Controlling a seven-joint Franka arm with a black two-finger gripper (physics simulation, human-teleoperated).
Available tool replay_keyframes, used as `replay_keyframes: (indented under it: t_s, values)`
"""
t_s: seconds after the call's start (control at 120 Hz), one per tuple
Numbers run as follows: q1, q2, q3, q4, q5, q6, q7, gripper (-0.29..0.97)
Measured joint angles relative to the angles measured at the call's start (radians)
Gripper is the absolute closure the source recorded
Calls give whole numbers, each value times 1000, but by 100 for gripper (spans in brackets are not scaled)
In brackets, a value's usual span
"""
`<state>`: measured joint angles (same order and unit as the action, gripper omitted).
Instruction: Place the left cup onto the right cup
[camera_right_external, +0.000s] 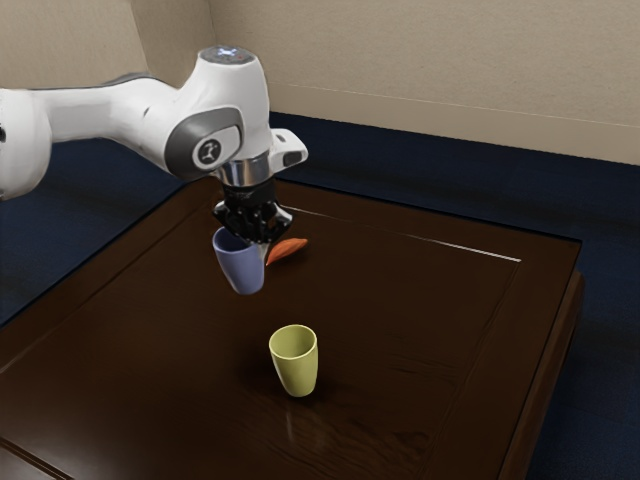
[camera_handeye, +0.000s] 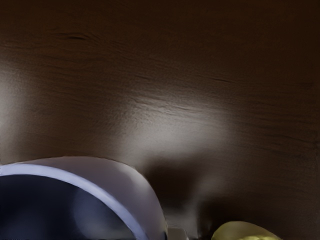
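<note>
So the lift is done: my claw is pinched tight on the rim of the blue cup, which hangs tilted above the table, toward its far edge. The green cup stands upright nearer the front edge; stacking is not yet done. Both look empty.

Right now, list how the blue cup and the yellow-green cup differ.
1. Colour: the blue cup is pale blue, while the yellow-green cup is yellow-green.
2. Support: the blue cup hangs clear of the table, gripped at its rim by the hand. The yellow-green cup stands on the table with nothing touching it.
3. Pose: the blue cup leans slightly, while the yellow-green cup stands upright.
Shared: both are handleless and tapered, with the mouth up.
</note>
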<state>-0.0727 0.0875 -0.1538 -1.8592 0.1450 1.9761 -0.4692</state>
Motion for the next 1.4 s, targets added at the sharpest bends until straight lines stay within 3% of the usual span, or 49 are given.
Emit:
replay_keyframes:
  t_s: [0.375, 1.2, 1.4]
  values:
    - [-33, 36, -134, 49, 10, -149, -193, 78]
    - [-19, 180, -123, 81, -5, -50, -382, 78]
    - [-23, 130, -123, 51, -14, -29, -408, 36]
